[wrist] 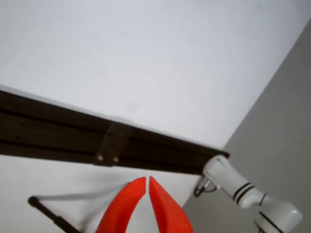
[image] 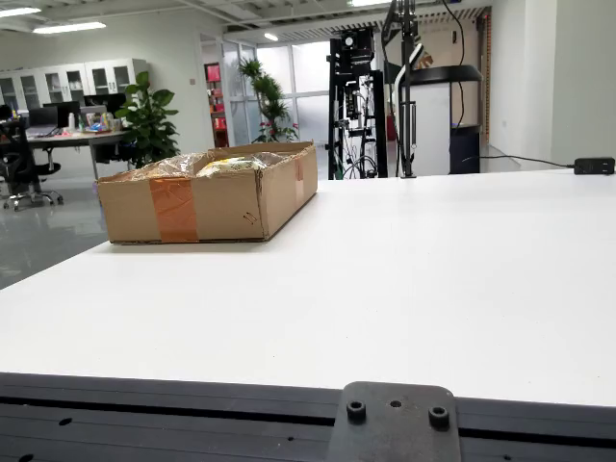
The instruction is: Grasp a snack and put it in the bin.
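In the view from the side, a brown cardboard box (image: 207,202) with orange tape stands at the far left of the white table (image: 404,279). Inside it lie a yellowish snack packet (image: 229,166) and some clear plastic wrapping (image: 168,166). No arm or gripper shows in this view. In the view that rides on the gripper, my gripper (wrist: 147,179) sits at the bottom edge, its two red fingers (wrist: 124,206) meeting at the tips with nothing between them. It hangs over the table's dark edge rail (wrist: 63,141). No snack or box shows in this view.
A metal bracket (image: 395,423) sits on the near rail in the side view. A black stand (image: 406,87) and an adapter (image: 594,166) are at the far edge. The gripper view shows a white cylindrical fitting (wrist: 238,189) and a thin black rod (wrist: 48,216).
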`<state>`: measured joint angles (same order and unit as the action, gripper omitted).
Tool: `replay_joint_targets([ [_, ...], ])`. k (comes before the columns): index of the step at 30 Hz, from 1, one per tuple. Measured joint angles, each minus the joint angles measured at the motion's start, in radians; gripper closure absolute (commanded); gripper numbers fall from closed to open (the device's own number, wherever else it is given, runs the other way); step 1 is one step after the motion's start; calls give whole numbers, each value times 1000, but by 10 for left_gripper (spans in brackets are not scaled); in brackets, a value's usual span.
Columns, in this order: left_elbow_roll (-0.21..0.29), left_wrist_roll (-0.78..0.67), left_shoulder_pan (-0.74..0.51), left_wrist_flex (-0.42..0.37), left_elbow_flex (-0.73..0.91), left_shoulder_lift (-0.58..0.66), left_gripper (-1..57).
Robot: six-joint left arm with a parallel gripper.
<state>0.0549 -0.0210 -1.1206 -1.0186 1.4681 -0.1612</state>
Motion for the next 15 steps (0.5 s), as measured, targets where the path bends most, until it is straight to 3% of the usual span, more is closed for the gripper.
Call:
replay_joint_targets([
  [15, 3, -14, -91, 0, 0, -1, 562],
])
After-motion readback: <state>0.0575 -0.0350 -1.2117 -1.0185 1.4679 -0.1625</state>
